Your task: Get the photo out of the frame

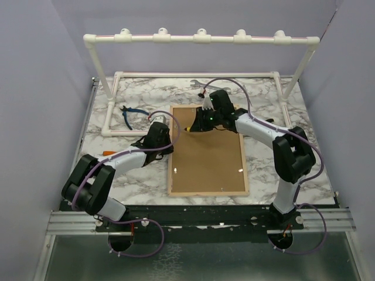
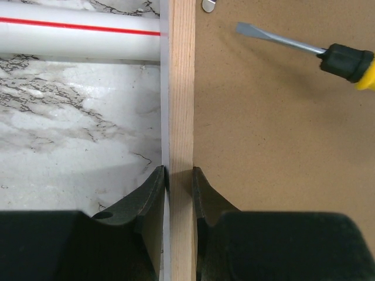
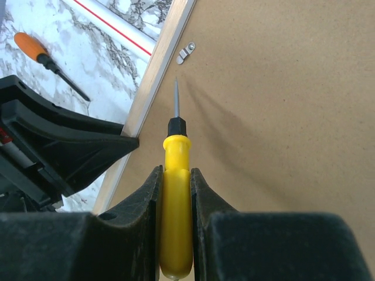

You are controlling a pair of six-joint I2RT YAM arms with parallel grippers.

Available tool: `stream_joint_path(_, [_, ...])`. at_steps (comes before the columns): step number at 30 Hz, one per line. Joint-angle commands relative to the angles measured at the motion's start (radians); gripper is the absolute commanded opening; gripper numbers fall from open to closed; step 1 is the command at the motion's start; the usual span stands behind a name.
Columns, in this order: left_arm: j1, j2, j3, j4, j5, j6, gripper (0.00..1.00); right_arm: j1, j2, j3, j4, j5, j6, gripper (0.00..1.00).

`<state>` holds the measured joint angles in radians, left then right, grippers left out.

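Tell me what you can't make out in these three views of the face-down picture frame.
The photo: all views, hidden under the brown fibreboard back of the frame.
Small silver metal clip: left wrist view, cut off by top edge.
Yellow-handled screwdriver: left wrist view, handle cut off by right edge.

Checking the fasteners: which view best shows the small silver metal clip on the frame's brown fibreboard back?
Right wrist: the small silver metal clip shows whole, beyond the tip of the yellow-handled screwdriver. Left wrist crops it at the top edge; top external cannot resolve it.
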<state>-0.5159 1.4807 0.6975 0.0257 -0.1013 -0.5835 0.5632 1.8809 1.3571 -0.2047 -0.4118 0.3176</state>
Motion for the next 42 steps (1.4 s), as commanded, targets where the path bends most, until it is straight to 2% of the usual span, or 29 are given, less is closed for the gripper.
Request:
stream_joint_path(1, [0.007, -0.033, -0.031, -0.021, -0.003, -0.01, 0.18, 0.003, -0.093, -0.028, 0.024, 0.074, 0.023, 0.01])
stream_joint_path(8, [0.006, -0.071, -0.064, -0.024, 0.008, -0.017, 0.18, -0.008, -0.134, -0.02, 0.019, 0.309, 0.035, 0.01])
stream_joint_path(11, [0.006, -0.082, -0.074, -0.024, 0.012, -0.022, 0.18, -0.008, -0.121, 0.006, -0.001, 0.361, 0.031, 0.01])
stream_joint_path(17, [0.005, -0.083, -0.076, -0.024, 0.024, -0.026, 0.18, -0.008, -0.075, 0.037, 0.006, 0.35, 0.025, 0.01])
stream_joint_path(33, [0.005, -0.078, -0.072, -0.024, 0.026, -0.018, 0.18, -0.008, 0.0, 0.066, 0.01, 0.471, 0.051, 0.01])
stream_joint_path(42, [0.006, -0.085, -0.084, -0.024, 0.022, -0.015, 0.18, -0.008, 0.043, 0.092, 0.008, 0.44, 0.043, 0.01])
